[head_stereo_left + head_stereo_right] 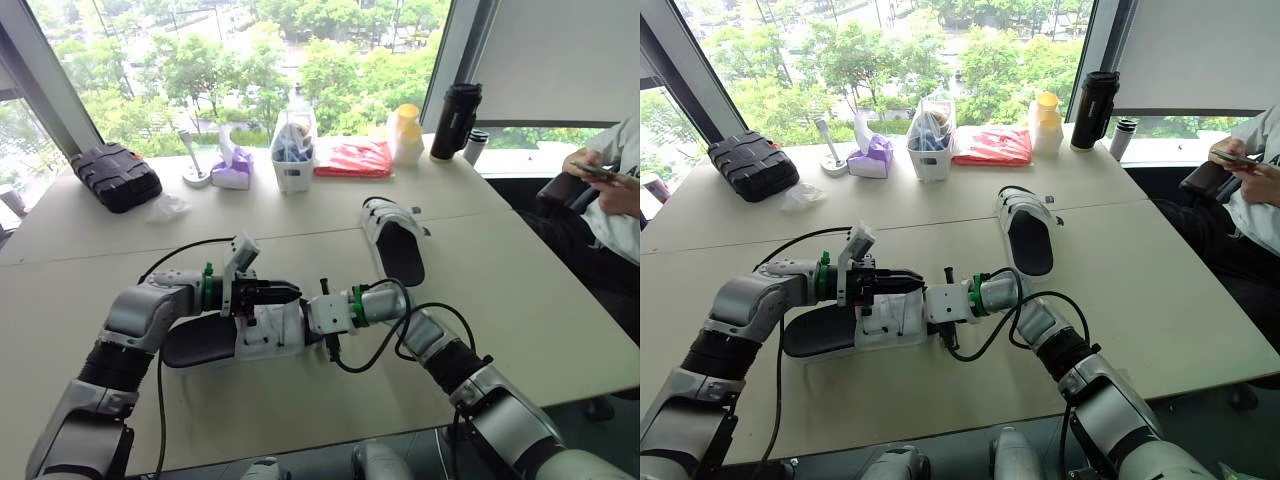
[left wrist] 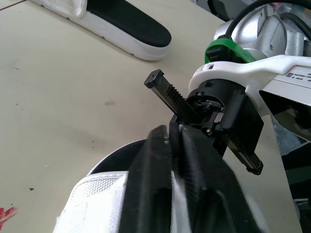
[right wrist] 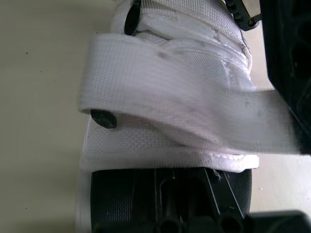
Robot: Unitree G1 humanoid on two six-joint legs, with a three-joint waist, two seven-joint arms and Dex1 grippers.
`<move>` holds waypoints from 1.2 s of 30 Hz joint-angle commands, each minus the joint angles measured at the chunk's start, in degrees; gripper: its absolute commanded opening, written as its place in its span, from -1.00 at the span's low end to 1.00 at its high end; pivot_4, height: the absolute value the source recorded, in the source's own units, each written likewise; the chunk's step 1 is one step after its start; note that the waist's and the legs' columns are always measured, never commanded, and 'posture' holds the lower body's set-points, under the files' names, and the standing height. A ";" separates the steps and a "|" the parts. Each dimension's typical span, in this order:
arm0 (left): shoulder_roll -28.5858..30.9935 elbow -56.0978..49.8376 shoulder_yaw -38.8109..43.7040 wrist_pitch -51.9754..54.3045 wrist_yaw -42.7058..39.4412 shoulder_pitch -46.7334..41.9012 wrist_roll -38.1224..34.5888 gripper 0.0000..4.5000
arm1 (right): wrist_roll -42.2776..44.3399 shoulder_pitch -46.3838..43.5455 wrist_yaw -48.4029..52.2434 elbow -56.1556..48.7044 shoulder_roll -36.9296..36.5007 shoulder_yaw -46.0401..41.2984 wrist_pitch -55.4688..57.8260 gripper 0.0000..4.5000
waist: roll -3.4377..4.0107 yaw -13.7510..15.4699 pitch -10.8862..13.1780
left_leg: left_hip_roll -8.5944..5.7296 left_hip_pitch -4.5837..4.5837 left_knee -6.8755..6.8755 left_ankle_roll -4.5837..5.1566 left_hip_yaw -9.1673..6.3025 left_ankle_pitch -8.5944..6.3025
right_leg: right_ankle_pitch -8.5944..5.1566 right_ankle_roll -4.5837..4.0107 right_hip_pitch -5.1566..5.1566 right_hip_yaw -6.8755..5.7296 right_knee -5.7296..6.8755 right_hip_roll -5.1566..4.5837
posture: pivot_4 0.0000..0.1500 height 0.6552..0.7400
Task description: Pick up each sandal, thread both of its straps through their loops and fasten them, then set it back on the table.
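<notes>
The near sandal [image 1: 215, 340] lies on the worktop [image 1: 500, 290] between both arms. The left pincer [image 1: 288, 292] is together, seemingly nipping its white strap [image 3: 194, 111] taut. The right pincer [image 2: 206, 122] stands apart just beside it. The second sandal [image 1: 398, 250] rests farther back.

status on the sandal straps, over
Left gripper shut on strap, taut across near sandal. Right gripper against that sandal, on table. Beyond, second sandal lies apart.
</notes>
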 commanded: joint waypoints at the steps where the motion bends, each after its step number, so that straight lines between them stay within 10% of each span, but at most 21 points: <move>1: 0.26 -1.99 2.04 0.78 -0.34 -0.47 -0.80 -0.97 | -3.79 1.96 0.35 3.73 -0.74 2.77 2.21 -1.00 | 0.00 0.00 0.00 | 0.00 0.00 0.00 0.00 -0.01 0.00 | 0.00 0.00 0.00 0.00 0.00 0.00 | 1.00 1.00; 14: -0.36 -5.68 15.60 4.98 0.34 -0.92 -12.67 -0.97 | -3.66 2.01 0.88 3.77 -0.64 3.03 2.15 -1.00 | -0.01 0.03 0.01 | 0.00 -0.02 0.01 0.00 -0.04 0.00 | 0.01 0.01 -0.03 0.00 0.01 0.00 | 1.00 1.00; 36: -2.80 11.39 12.09 -7.78 1.40 -1.68 -0.14 -0.97 | -3.49 2.53 1.33 2.86 -1.25 2.91 2.53 -1.00 | -0.02 0.13 0.01 | 0.00 -0.03 0.03 -0.02 -0.02 0.01 | 0.03 -0.01 -0.05 0.00 0.02 -0.01 | 1.00 1.00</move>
